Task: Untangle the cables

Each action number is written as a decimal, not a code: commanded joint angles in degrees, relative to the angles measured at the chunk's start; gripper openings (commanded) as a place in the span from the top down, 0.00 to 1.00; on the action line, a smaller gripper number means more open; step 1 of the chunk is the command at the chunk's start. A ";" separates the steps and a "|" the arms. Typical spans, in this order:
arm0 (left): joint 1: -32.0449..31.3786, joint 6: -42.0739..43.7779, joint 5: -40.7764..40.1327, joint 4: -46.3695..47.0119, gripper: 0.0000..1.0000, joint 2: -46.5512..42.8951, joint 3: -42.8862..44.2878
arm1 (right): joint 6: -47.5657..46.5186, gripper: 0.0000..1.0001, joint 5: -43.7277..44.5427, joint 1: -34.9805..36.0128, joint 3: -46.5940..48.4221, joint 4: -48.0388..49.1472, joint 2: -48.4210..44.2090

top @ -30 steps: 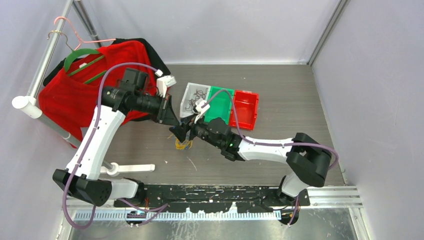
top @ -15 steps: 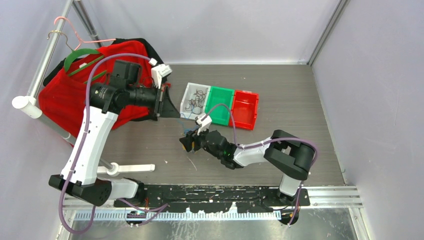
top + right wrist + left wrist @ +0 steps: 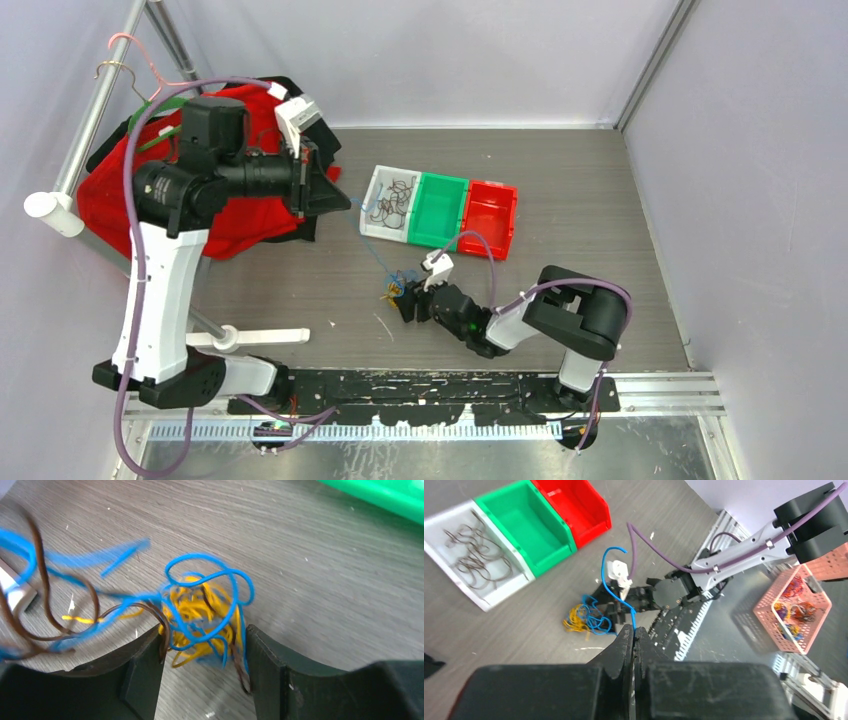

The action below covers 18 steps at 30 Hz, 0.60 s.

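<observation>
The cables form a small tangle (image 3: 393, 287) of yellow-orange, blue and dark brown cords on the table. My left gripper (image 3: 340, 198) is raised to the upper left of it and shut on one blue cable (image 3: 368, 238), which runs taut down to the tangle. In the left wrist view the blue cable's loose end curls up from the shut fingertips (image 3: 634, 630), past the tangle (image 3: 583, 620). My right gripper (image 3: 405, 300) sits low on the table, open, its fingers (image 3: 147, 650) either side of the tangle (image 3: 205, 615); brown and blue strands touch both fingers.
A white bin (image 3: 374, 190) with brown cords, a green bin (image 3: 441, 210) and a red bin (image 3: 489, 218) stand side by side behind the tangle. Red clothing (image 3: 232, 222) hangs on a rail at left. A white post (image 3: 262, 338) lies near the left base. A pink basket (image 3: 800, 609) sits beyond the table's near edge.
My left gripper rose and drew back to the upper left, pulling the blue cable out long. My right gripper moved nearer with the tangle, sank to the table, and its jaws narrowed.
</observation>
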 commanded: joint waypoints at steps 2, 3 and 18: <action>-0.25 4.32 -5.56 -0.43 1.00 0.80 9.38 | 2.84 0.38 3.41 0.27 -4.65 4.66 -3.23; -0.24 4.93 -6.64 -0.13 1.00 0.93 10.70 | 3.08 0.38 3.34 0.23 -5.17 5.01 -3.41; -0.30 5.18 -7.46 4.57 1.00 -2.04 5.02 | -2.79 0.29 -6.27 0.67 0.96 -9.38 -23.03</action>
